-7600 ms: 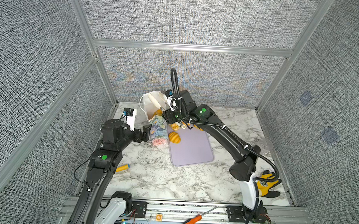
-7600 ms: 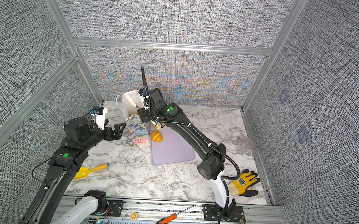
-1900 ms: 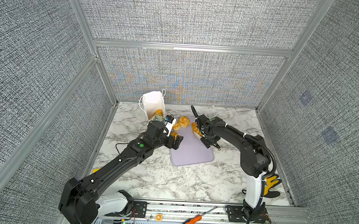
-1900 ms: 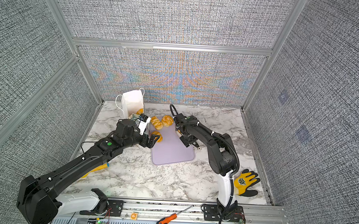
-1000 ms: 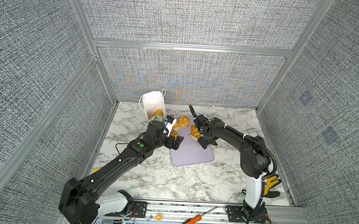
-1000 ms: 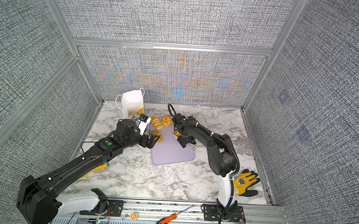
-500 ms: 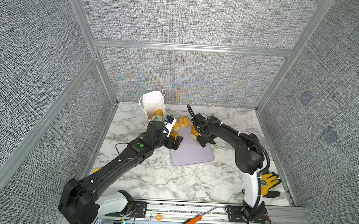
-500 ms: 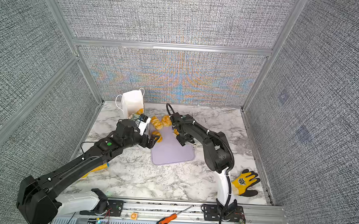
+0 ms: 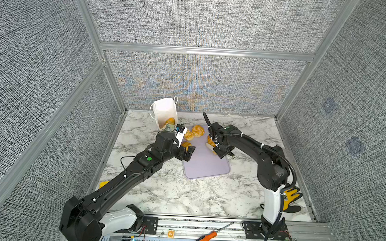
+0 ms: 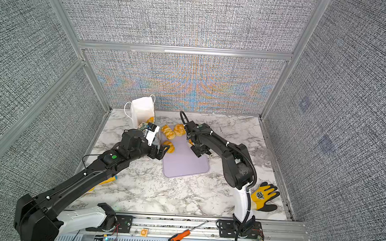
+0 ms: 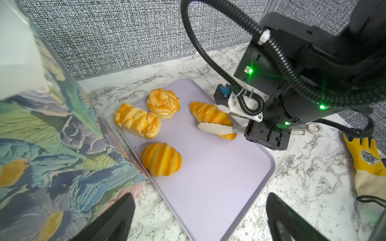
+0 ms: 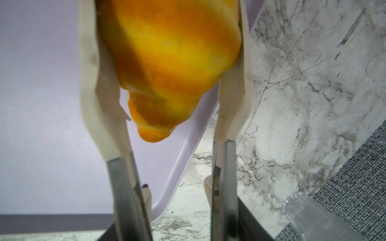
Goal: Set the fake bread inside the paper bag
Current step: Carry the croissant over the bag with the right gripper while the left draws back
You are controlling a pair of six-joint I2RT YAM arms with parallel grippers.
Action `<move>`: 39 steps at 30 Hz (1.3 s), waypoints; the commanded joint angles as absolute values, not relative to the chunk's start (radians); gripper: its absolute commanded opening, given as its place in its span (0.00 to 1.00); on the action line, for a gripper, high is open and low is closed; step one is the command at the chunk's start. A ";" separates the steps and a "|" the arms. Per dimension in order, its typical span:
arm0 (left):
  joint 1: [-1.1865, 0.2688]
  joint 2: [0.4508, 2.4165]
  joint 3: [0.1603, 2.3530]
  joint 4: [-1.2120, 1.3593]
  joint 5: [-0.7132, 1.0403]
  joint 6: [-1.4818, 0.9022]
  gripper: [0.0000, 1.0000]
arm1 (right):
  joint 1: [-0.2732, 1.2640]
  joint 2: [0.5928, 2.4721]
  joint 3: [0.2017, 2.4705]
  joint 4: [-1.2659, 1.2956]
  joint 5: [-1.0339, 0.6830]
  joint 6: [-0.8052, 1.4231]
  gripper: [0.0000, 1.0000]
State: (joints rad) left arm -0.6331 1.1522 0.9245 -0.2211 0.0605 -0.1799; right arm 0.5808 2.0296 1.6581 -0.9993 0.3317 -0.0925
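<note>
The paper bag (image 9: 165, 111) (image 11: 52, 146) stands at the back left, mouth tilted up, with one pastry showing inside. Three pieces of fake bread lie on the lilac tray (image 9: 205, 167): a braided roll (image 11: 137, 121), a round bun (image 11: 164, 103) and a shell roll (image 11: 160, 159). My right gripper (image 9: 210, 145) is shut on a striped croissant (image 12: 171, 52) at the tray's right edge, a white finger (image 12: 89, 62) pressed to each side. The croissant rests on the tray. My left gripper (image 11: 200, 221) hangs open and empty over the tray's near left corner, beside the bag.
A yellow work glove (image 9: 291, 196) lies at the front right by the right arm's base. A clear bottle (image 12: 313, 217) lies on the marble near the right gripper. An orange-handled screwdriver (image 9: 206, 238) rests on the front rail. A yellow object (image 10: 107, 181) lies under the left arm.
My right gripper has slid left along the tray onto the croissant, and its fingers have narrowed onto it. The left arm has moved slightly left, open.
</note>
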 commanded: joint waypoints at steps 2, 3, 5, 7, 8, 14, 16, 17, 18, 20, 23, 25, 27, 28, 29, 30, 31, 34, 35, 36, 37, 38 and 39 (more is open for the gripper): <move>-0.634 1.130 0.920 -0.228 0.029 -0.161 0.99 | 0.580 1.994 1.639 -0.984 0.315 -0.091 0.55; -0.634 1.127 0.919 -0.230 0.026 -0.160 0.99 | 0.580 1.986 1.635 -0.983 0.312 -0.092 0.55; -0.634 1.120 0.919 -0.235 0.023 -0.159 0.99 | 0.579 1.967 1.626 -0.976 0.300 -0.088 0.55; -0.634 1.116 0.921 -0.240 0.022 -0.159 0.99 | 0.578 1.947 1.616 -0.970 0.286 -0.085 0.55; -0.634 1.113 0.922 -0.242 0.021 -0.159 0.99 | 0.578 1.938 1.612 -0.969 0.282 -0.083 0.55; -0.634 1.090 0.922 -0.244 0.019 -0.157 0.99 | 0.578 1.889 1.596 -0.965 0.259 -0.069 0.55; -0.634 1.083 0.923 -0.245 0.013 -0.156 0.99 | 0.578 1.870 1.590 -0.964 0.250 -0.065 0.55; -0.633 1.078 0.922 -0.245 0.008 -0.155 0.99 | 0.578 1.861 1.585 -0.962 0.243 -0.064 0.55; -0.634 1.073 0.921 -0.244 0.003 -0.155 0.99 | 0.579 1.853 1.582 -0.959 0.240 -0.061 0.55; -0.633 1.061 0.919 -0.242 -0.009 -0.156 0.99 | 0.578 1.835 1.574 -0.957 0.231 -0.056 0.55; -0.633 1.045 0.921 -0.247 -0.030 -0.153 0.99 | 0.581 1.811 1.570 -0.952 0.217 -0.050 0.55; -0.634 1.033 0.923 -0.254 -0.046 -0.149 0.99 | 0.584 1.797 1.570 -0.950 0.209 -0.044 0.55; -0.634 1.023 0.932 -0.267 -0.064 -0.140 0.99 | 0.590 1.783 1.571 -0.948 0.200 -0.040 0.54; -0.634 1.021 0.936 -0.274 -0.069 -0.135 0.99 | 0.595 1.778 1.573 -0.948 0.199 -0.038 0.54; -0.634 1.018 0.943 -0.284 -0.073 -0.130 0.99 | 0.600 1.772 1.575 -0.949 0.199 -0.036 0.54; -0.634 1.016 0.949 -0.293 -0.076 -0.125 0.99 | 0.604 1.769 1.581 -0.951 0.199 -0.033 0.54; -0.634 1.015 0.956 -0.302 -0.079 -0.121 0.99 | 0.609 1.764 1.584 -0.953 0.199 -0.032 0.54; -0.633 1.012 0.977 -0.334 -0.081 -0.114 0.99 | 0.622 1.751 1.596 -0.957 0.198 -0.023 0.54; -0.633 1.009 0.984 -0.341 -0.080 -0.113 0.99 | 0.628 1.747 1.602 -0.956 0.197 -0.019 0.54; -0.632 1.006 0.987 -0.346 -0.081 -0.113 0.99 | 0.632 1.741 1.606 -0.956 0.195 -0.016 0.54; -0.632 1.001 0.989 -0.348 -0.084 -0.112 0.99 | 0.636 1.734 1.610 -0.954 0.194 -0.013 0.54; -0.632 0.995 0.991 -0.348 -0.087 -0.112 0.99 | 0.641 1.728 1.615 -0.953 0.193 -0.010 0.54; -0.632 0.989 0.993 -0.350 -0.091 -0.111 0.99 | 0.647 1.722 1.620 -0.951 0.192 -0.006 0.54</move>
